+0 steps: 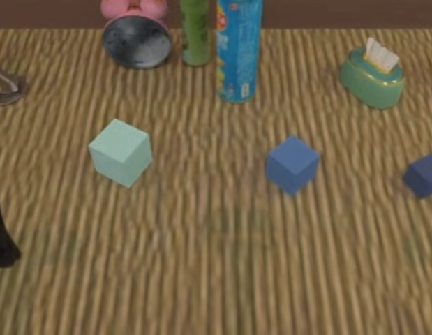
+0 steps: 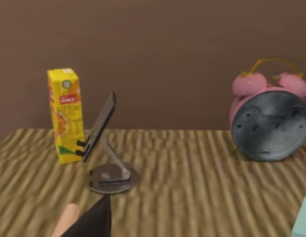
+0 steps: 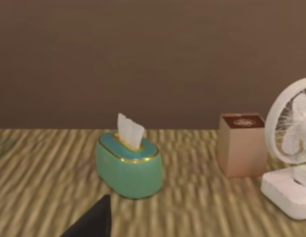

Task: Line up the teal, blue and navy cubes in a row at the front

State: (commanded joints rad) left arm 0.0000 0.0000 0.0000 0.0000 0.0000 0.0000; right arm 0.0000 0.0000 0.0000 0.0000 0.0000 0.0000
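I judge the task not yet begun — teal cube [image 1: 121, 151] at desk left, blue cube [image 1: 292, 164] right of centre, navy cube [image 1: 423, 175] at the right edge, all well apart and ungrasped — and I cannot tell either end effector's state.

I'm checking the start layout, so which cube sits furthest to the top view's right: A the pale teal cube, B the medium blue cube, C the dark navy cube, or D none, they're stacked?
C: in the top view the dark navy cube lies at the right edge, beyond the medium blue cube, with the pale teal cube far left.
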